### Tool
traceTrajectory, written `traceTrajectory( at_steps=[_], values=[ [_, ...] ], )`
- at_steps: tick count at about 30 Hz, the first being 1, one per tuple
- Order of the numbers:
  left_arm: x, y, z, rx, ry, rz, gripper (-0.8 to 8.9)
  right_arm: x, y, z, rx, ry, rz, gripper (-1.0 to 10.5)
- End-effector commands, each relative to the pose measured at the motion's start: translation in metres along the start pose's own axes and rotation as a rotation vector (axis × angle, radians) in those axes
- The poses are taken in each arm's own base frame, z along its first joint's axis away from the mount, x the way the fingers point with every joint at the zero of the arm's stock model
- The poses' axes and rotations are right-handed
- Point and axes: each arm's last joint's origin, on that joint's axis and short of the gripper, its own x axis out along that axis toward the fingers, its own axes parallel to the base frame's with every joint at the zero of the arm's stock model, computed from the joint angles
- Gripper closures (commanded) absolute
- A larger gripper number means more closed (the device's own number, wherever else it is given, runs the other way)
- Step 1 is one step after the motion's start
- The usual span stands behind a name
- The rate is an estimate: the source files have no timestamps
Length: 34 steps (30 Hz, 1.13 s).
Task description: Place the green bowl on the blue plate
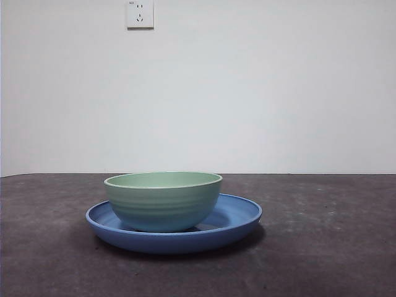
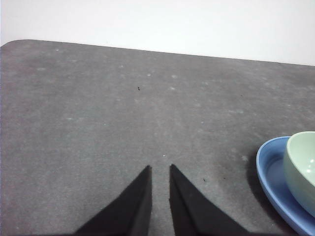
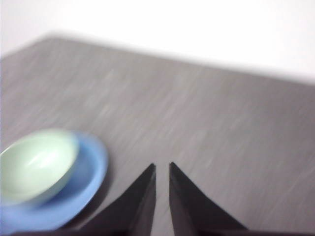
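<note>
Two pincers, left (image 2: 160, 169) and right (image 3: 162, 167), nearly closed on nothing, clear of green bowl (image 1: 163, 199) seated upright inside blue plate (image 1: 238, 216), lower centre frame.

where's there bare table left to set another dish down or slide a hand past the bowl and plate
The green bowl sits in the blue plate, so the middle is taken. Bare table lies on both sides of the plate and in the strip in front of it. Both wrist views show open tabletop beyond the left gripper and right gripper.
</note>
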Motion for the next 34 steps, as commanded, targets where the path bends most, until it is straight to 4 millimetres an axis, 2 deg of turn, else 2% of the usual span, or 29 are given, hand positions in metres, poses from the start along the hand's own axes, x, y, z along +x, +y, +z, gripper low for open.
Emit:
traceTrajectory(
  at_steps=[1, 7, 13, 27, 34],
  values=[
    [0.002, 0.001, -0.007, 0.0, 0.026, 0.004, 7.56, 0.014, -0.008, -0.029, -0.049, -0.134, -0.081, 9.1],
    [0.002, 0.001, -0.007, 0.0, 0.026, 0.004, 7.56, 0.03, -0.021, -0.083, -0.043, -0.211, -0.222, 9.1],
    [0.002, 0.001, -0.007, 0.0, 0.026, 0.004, 7.57, 0.035, -0.031, -0.112, -0.014, -0.171, -0.37, 9.1],
    [0.002, 0.001, -0.007, 0.0, 0.026, 0.004, 7.56, 0.04, -0.036, -0.141, 0.057, -0.065, -0.414, 9.1],
    [0.002, 0.001, -0.007, 0.0, 0.026, 0.004, 7.56, 0.04, -0.036, -0.139, 0.053, -0.088, -0.416, 9.1]
  ],
)
